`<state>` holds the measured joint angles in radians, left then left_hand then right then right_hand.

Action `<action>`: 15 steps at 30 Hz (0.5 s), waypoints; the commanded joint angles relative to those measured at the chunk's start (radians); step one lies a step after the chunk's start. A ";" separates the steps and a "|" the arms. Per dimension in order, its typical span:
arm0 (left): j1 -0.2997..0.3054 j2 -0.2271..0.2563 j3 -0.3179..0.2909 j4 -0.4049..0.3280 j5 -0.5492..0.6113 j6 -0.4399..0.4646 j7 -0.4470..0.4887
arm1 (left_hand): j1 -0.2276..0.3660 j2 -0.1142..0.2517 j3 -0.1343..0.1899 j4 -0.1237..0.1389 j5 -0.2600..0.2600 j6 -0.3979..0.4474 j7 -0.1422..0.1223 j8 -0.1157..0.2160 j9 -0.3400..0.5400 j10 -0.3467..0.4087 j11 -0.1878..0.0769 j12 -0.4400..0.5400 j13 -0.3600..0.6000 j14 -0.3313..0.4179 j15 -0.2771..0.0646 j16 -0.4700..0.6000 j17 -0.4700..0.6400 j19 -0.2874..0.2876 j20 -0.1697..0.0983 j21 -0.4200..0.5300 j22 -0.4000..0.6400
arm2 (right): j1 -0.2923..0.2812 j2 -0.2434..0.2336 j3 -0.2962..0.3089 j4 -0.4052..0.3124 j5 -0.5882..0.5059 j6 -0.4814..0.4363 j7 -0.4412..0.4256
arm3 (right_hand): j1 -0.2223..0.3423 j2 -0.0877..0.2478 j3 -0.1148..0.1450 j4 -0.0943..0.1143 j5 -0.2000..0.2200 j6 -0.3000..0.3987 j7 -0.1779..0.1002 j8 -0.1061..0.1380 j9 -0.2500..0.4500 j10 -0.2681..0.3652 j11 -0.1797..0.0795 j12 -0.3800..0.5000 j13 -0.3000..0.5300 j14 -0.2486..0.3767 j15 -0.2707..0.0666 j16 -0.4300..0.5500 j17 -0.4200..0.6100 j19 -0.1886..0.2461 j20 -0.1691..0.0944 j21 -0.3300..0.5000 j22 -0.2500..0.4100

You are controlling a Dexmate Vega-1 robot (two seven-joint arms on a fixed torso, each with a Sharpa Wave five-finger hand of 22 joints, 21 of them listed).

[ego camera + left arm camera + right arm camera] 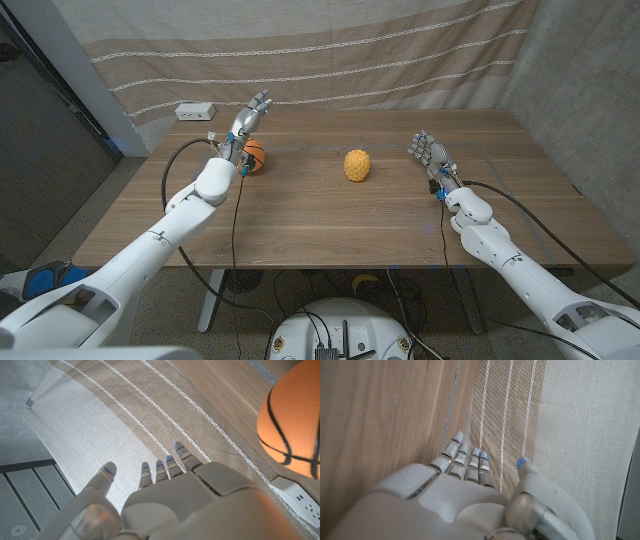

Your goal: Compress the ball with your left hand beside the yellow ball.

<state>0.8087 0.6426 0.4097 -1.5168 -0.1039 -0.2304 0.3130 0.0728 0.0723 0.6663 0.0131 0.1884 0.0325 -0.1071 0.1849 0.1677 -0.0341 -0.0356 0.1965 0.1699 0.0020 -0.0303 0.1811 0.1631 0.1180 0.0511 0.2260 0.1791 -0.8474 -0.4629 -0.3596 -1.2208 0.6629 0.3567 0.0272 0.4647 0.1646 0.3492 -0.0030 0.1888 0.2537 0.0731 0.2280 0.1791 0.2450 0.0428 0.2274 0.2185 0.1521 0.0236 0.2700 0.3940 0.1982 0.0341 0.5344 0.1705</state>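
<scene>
- Two balls on the wooden worktop point(330, 220): orange basketball-style ball point(254, 156) on the left part, yellow ball point(356, 165) near the middle, clearly apart from each other.
- White power strip point(194, 111) sits at the far left corner of the worktop, by the striped curtain point(300, 50).
- Left hand point(248, 118) is raised just beyond the orange ball, fingers point(172, 462) extended and spread, grasping nothing. Left wrist view puts the orange ball beside the hand, not inside it; contact between them can't be told.
- Yellow ball lies untouched between the two hands.
- Right hand point(428, 152) is over the right part of the worktop, well apart from the yellow ball, fingers straight and apart, released.
</scene>
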 commanded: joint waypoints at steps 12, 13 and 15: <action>0.048 0.069 -0.011 -0.154 0.204 0.228 0.152 | 0.009 -0.011 -0.002 -0.025 -0.004 0.006 -0.010 -0.002 0.003 0.004 -0.008 0.000 0.004 0.001 -0.007 -0.003 0.003 0.010 -0.003 0.001 0.003 | 0.017 0.012 -0.007 0.023 -0.003 0.008 0.012 | 0.012 0.001 0.006 -0.013 0.001 0.013 0.002 -0.006 0.005 0.007 0.000 -0.001 -0.002 0.006 0.003 0.006 0.000 0.013 -0.001 -0.010 0.001; 0.050 0.071 -0.011 -0.161 0.211 0.239 0.156 | 0.009 -0.012 -0.002 -0.027 -0.004 0.005 -0.011 -0.002 0.003 0.005 -0.008 0.000 0.004 0.001 -0.007 -0.003 0.003 0.010 -0.003 0.001 0.003 | 0.018 0.012 -0.008 0.024 -0.002 0.007 0.013 | 0.012 0.001 0.006 -0.014 0.001 0.013 0.002 -0.006 0.005 0.008 0.000 -0.001 -0.002 0.007 0.003 0.006 0.000 0.013 0.000 -0.011 0.001; 0.057 0.074 -0.015 -0.175 0.222 0.260 0.169 | 0.009 -0.013 -0.003 -0.029 -0.004 0.005 -0.012 -0.003 0.003 0.005 -0.009 0.000 0.004 0.001 -0.008 -0.003 0.003 0.009 -0.003 0.000 0.003 | 0.019 0.013 -0.008 0.026 -0.003 0.008 0.014 | 0.012 0.001 0.006 -0.015 0.001 0.013 0.002 -0.007 0.005 0.007 0.000 -0.002 -0.002 0.006 0.003 0.006 0.000 0.014 0.000 -0.011 0.001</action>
<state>0.8390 0.6911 0.4050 -1.6197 0.0374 -0.0836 0.4162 0.0767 0.0684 0.6610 -0.0062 0.1847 0.0379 -0.1125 0.1849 0.1677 -0.0341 -0.0356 0.1965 0.1699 0.0020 -0.0303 0.1811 0.1632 0.1185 0.0517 0.2260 0.1790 -0.8366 -0.4549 -0.3645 -1.2058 0.6619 0.3605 0.0347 0.4647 0.1646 0.3536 -0.0127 0.1893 0.2571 0.0766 0.2222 0.1791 0.2449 0.0428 0.2274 0.2137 0.1521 0.0235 0.2700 0.3942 0.1981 0.0340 0.5248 0.1704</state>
